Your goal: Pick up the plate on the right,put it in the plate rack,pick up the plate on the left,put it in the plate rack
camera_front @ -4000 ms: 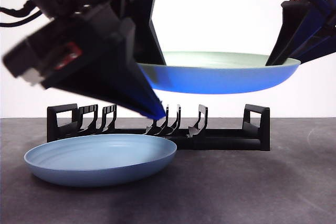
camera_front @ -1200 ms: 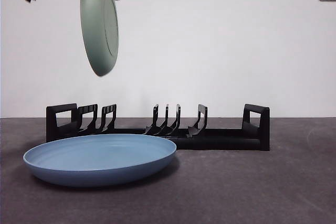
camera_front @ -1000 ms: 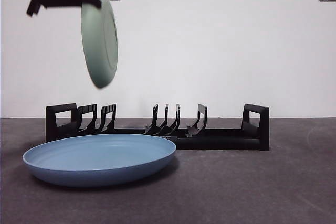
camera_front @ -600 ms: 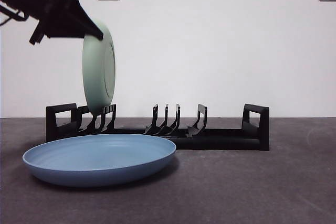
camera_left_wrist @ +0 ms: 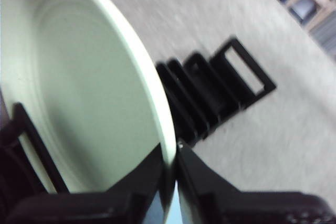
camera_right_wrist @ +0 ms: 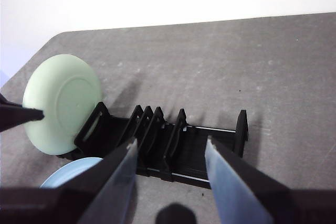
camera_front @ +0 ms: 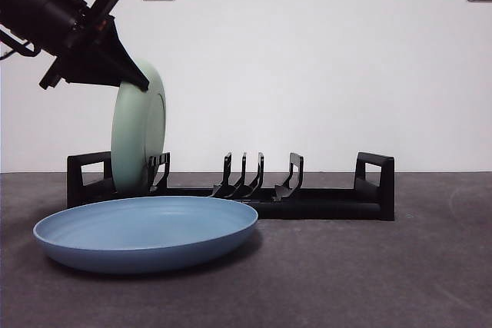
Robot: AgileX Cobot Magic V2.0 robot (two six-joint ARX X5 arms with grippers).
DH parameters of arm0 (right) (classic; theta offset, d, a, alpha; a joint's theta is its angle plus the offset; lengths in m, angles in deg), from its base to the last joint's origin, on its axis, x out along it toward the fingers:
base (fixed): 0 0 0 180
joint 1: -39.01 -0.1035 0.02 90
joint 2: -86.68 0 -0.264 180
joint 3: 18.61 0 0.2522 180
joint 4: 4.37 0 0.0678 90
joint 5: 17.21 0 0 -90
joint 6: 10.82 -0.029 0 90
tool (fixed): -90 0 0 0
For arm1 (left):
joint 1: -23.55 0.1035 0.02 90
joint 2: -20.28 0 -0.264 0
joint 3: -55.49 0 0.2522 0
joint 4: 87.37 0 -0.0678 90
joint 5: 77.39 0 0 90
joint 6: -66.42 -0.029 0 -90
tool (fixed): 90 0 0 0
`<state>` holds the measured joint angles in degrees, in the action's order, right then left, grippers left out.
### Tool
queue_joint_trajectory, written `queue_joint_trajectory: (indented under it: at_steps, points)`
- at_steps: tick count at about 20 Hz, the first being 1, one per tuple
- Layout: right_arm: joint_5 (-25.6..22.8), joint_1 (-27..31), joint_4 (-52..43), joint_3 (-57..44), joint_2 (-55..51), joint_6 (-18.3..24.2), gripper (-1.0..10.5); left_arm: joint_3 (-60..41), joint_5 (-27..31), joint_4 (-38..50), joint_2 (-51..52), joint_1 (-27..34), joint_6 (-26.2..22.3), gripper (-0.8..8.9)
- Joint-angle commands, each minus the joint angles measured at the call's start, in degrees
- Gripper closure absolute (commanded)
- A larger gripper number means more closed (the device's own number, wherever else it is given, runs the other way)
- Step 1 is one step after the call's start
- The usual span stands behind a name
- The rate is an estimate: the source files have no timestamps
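Left tool (camera_front: 137, 81) pinching green plate (camera_front: 137, 136), base hidden among plate rack (camera_front: 307, 203) prongs

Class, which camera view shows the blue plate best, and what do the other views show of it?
The front view: the blue plate lies whole on the table before the plate rack. The right wrist view shows only a sliver of it behind a jaw. In the left wrist view I cannot make it out.

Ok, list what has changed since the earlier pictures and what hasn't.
The left tool, shut on the rim of the pale green round plate, has turned it upright and lowered it into the left end of the long black pronged plate rack. The right tool let go and withdrew, open. The blue plate and rack stayed put.
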<state>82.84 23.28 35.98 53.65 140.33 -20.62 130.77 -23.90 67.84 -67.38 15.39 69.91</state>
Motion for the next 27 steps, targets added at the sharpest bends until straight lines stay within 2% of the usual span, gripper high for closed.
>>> queue_joint_trajectory:
  at_steps: [1, 3, 5, 7, 11, 14, 17, 20, 25, 27]
  points:
    - [0.09, 0.02, -0.37, 0.02, 0.66, 0.42, 7.3, 0.04, 2.01, -1.57, -0.35, -0.55, -4.42, 8.11]
    - [0.11, 0.00, -0.33, 0.02, 1.18, 0.42, 7.3, 0.04, 1.79, -2.36, -0.35, -0.68, -4.92, 7.57]
    - [0.46, -0.09, -0.20, 0.02, 1.79, 0.39, 7.3, 0.04, 1.79, -2.80, -0.33, -0.96, -4.92, 6.00]
    - [0.52, -0.15, 0.07, 0.02, 2.29, 0.24, 7.3, 0.07, 1.79, -3.26, -0.20, -1.18, -4.90, 4.89]
    - [2.62, -0.55, 0.68, 0.02, 3.82, 0.22, 7.3, 0.09, 1.81, -5.31, 1.51, -1.25, -5.25, 4.85]
    - [8.68, -1.01, 0.87, 0.00, 5.55, 0.15, 7.3, 0.09, 1.75, -5.86, 4.74, -1.25, -5.29, 4.85]
    - [12.35, -1.75, 0.92, 0.02, 7.74, -0.09, 7.3, 0.09, 1.79, -6.05, 9.07, -1.25, -5.35, 4.85]
    - [14.10, -4.26, 0.94, 0.02, 11.72, -0.24, 7.3, 0.09, 2.58, -7.80, 15.98, -1.68, -8.57, 4.85]
    - [14.08, -9.44, 0.50, 0.02, 22.99, -0.22, 7.2, 0.59, 17.22, -13.11, 31.65, -6.80, -15.17, 4.85]
    - [14.08, -10.95, -0.50, 0.02, 27.96, -0.22, 7.2, 0.92, 20.39, -14.32, 36.70, -9.44, -16.24, 4.86]
